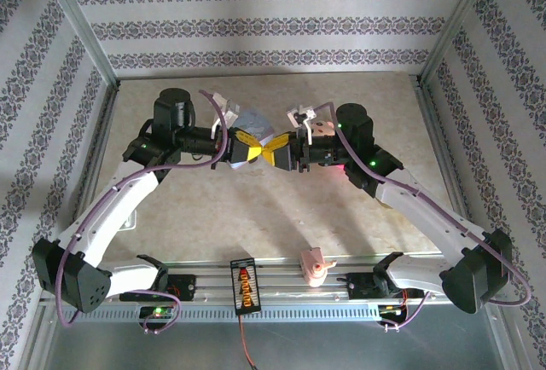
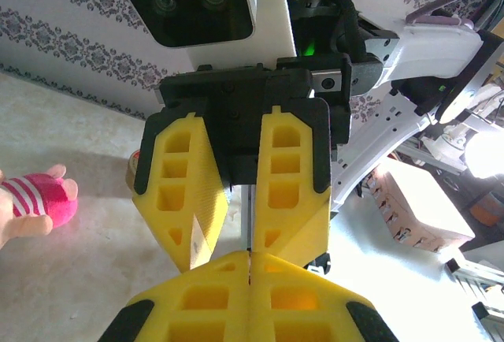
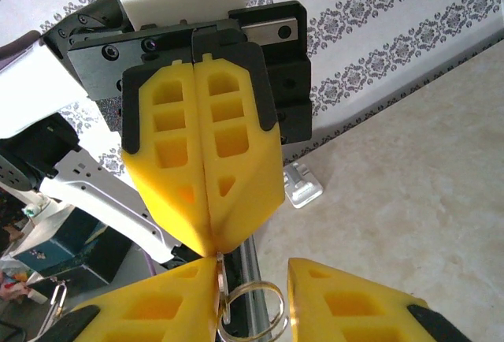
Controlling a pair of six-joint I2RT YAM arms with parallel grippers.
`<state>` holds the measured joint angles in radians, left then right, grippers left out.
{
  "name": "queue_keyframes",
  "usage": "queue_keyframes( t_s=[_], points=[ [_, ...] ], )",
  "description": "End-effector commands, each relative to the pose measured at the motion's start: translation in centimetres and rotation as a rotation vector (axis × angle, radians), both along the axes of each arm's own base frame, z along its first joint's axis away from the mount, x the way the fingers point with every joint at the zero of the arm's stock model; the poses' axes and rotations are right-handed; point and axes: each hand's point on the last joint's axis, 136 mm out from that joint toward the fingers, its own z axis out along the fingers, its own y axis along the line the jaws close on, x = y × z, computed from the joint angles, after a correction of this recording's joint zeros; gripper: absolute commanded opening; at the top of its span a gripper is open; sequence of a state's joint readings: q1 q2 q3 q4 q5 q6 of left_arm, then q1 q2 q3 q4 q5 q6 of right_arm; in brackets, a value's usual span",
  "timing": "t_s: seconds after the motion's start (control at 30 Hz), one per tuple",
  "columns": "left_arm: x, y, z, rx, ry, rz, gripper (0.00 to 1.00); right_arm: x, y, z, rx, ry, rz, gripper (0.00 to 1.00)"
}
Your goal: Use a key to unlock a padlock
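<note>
From above, your left gripper [image 1: 254, 150] and right gripper [image 1: 271, 153] meet tip to tip mid-table, with the pale blue tin [image 1: 253, 123] at their 12 o'clock. At your left wrist, the left fingers [image 2: 205, 302] are clenched and the right fingers [image 2: 291, 184] are parted. At your right wrist, the left tip pinches a metal sliver [image 3: 219, 263], and a wire ring [image 3: 250, 304] hangs at its 6 o'clock. You cannot make out the padlock.
</note>
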<state>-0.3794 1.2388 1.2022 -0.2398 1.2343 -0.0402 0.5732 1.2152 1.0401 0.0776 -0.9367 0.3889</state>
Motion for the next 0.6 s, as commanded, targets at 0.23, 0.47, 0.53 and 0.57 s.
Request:
queue_keyframes(
  t_s=[0.23,0.47,0.53,0.57],
  points=[
    [-0.45,0.13,0.85,-0.030,-0.028,-0.019,0.00,-0.81,-0.09,0.76,0.017,-0.022,0.028,0.26],
    [-0.43,0.11,0.90,-0.034,-0.030,-0.018,0.00,-0.86,0.03,0.58,0.015,-0.016,0.035,0.24],
    [-0.39,0.13,0.92,-0.034,-0.030,-0.015,0.00,-0.90,0.05,0.47,0.013,-0.011,0.037,0.26],
    [-0.37,0.14,0.96,-0.035,-0.034,-0.014,0.00,-0.86,0.04,0.41,0.011,-0.010,0.035,0.28]
  ],
)
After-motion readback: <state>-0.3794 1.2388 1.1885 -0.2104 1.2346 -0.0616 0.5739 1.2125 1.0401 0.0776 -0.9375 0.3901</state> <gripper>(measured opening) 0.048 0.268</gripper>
